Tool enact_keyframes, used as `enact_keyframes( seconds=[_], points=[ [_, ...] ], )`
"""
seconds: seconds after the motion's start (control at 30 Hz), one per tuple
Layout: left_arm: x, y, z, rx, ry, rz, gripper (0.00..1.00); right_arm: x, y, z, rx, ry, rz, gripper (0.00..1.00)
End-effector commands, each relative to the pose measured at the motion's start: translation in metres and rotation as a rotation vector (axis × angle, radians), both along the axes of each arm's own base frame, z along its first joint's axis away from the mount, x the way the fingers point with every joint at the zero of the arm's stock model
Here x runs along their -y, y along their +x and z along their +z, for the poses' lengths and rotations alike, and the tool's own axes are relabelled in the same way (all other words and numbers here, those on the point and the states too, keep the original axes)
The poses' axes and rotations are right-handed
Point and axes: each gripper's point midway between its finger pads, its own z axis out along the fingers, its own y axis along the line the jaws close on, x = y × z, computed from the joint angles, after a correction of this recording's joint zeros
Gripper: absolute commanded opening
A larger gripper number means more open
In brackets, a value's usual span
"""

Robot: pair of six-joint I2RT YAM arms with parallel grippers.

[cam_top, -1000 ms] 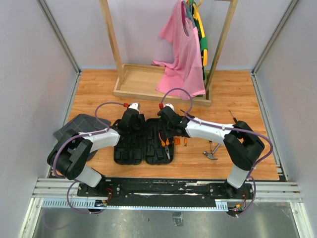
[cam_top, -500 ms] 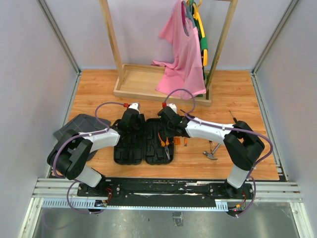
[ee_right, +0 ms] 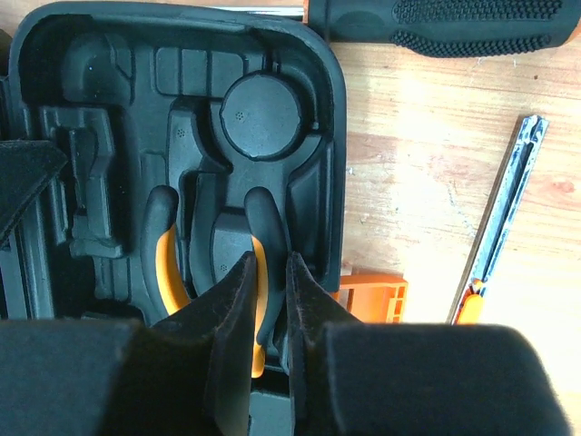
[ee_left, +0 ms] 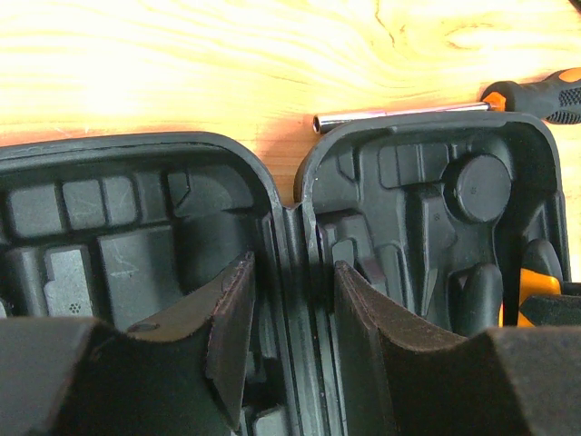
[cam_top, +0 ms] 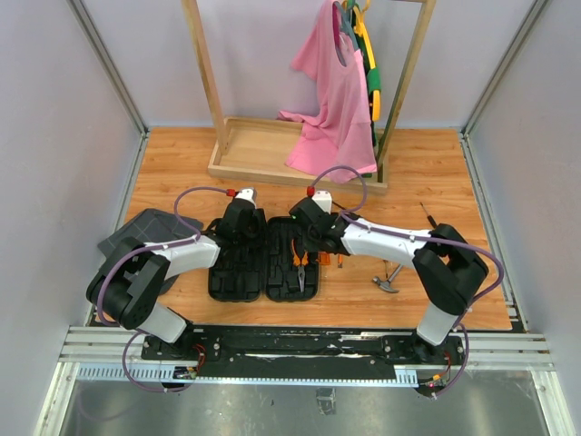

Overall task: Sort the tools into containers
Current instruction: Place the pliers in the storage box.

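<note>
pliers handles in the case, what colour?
Black with orange inner faces; the pliers show best in the right wrist view.

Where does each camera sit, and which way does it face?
Top external: above and behind, looking down at the table; the left arm and right arm show.
Left wrist: on the left arm, looking down; the left fingers straddle the tool case hinge.
Right wrist: on the right arm, looking down; the right fingers pinch the pliers.
Shared: all three views show the tool case.
</note>
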Motion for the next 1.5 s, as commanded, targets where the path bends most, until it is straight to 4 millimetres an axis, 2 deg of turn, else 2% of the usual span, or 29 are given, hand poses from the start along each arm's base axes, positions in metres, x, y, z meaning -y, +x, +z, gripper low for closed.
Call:
enact_keyframes(
  seconds=[0.0, 0.03, 0.17, 0.27, 0.47, 0.7, 0.9, 1.17, 1.33, 1.47],
  points=[
    [-0.017, -0.007, -0.022, -0.052, 0.077, 0.032, 0.41, 0.016, -0.014, 0.0, -0.001, -0.054, -0.034, 0.2],
    [-0.017, -0.007, -0.022, -0.053, 0.077, 0.03, 0.41, 0.018, -0.013, 0.003, 0.008, -0.057, -0.038, 0.26],
    [-0.016, -0.007, -0.023, -0.055, 0.074, 0.029, 0.41, 0.022, -0.01, 0.014, 0.051, -0.056, -0.033, 0.34],
    [-0.016, -0.007, -0.023, -0.056, 0.075, 0.029, 0.42, 0.017, -0.006, 0.025, 0.094, -0.032, 0.008, 0.4],
    [-0.016, -0.007, -0.024, -0.057, 0.075, 0.029, 0.41, -0.005, -0.01, 0.035, 0.094, -0.009, 0.151, 0.41],
    [-0.017, -0.007, -0.023, -0.056, 0.078, 0.03, 0.41, -0.025, -0.025, 0.025, 0.007, -0.054, 0.23, 0.38],
    [-0.017, -0.007, -0.021, -0.05, 0.078, 0.034, 0.41, -0.026, -0.038, 0.01, -0.057, -0.085, 0.244, 0.37],
    [-0.017, -0.007, -0.021, -0.051, 0.077, 0.032, 0.41, -0.028, -0.043, 0.001, -0.093, -0.095, 0.26, 0.36],
    [-0.017, -0.007, -0.021, -0.052, 0.077, 0.031, 0.41, -0.029, -0.04, 0.004, -0.079, -0.095, 0.26, 0.33],
    [-0.016, -0.007, -0.022, -0.055, 0.074, 0.029, 0.41, -0.048, -0.034, 0.016, -0.022, -0.027, 0.327, 0.35]
  ],
)
